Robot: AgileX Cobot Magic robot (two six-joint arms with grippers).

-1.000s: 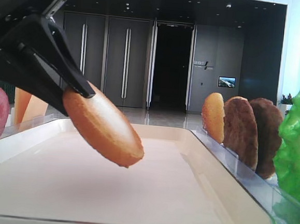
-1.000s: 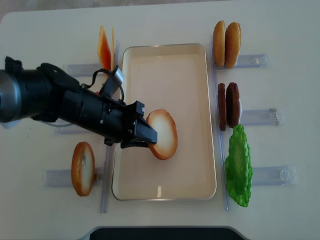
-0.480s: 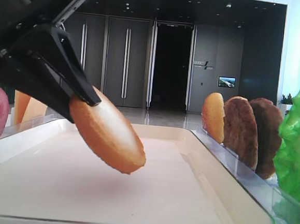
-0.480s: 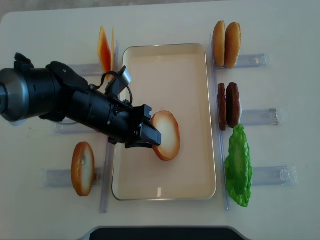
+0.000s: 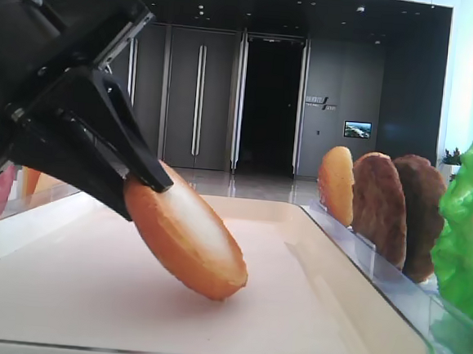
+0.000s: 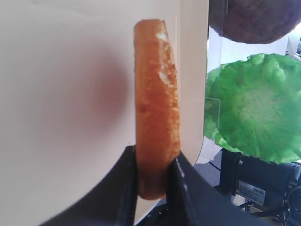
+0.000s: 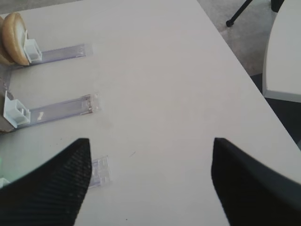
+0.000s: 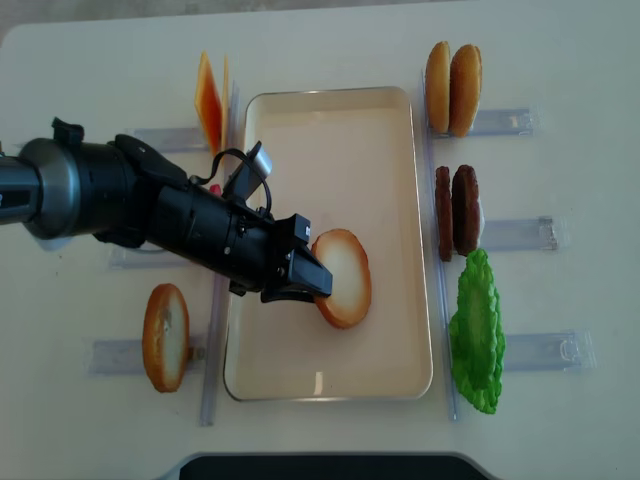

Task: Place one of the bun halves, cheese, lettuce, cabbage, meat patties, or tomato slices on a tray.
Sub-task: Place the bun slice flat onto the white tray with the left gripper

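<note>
Golden-brown bun half (image 8: 343, 278) (paler flat face), cream-white tray (image 8: 390, 130), bright green lettuce (image 8: 477, 335)

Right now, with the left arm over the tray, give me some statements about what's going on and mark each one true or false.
1. The left gripper is shut on a bun half. True.
2. That bun half lies flat on the tray. False: it is tilted, lower edge at or just above the tray floor.
3. Two meat patties stand on edge right of the tray. True.
4. The lettuce is already in the tray. False: it stands outside, beyond the right rim.
5. The right gripper holds cheese. False: its jaws are open, holding nothing.
</note>
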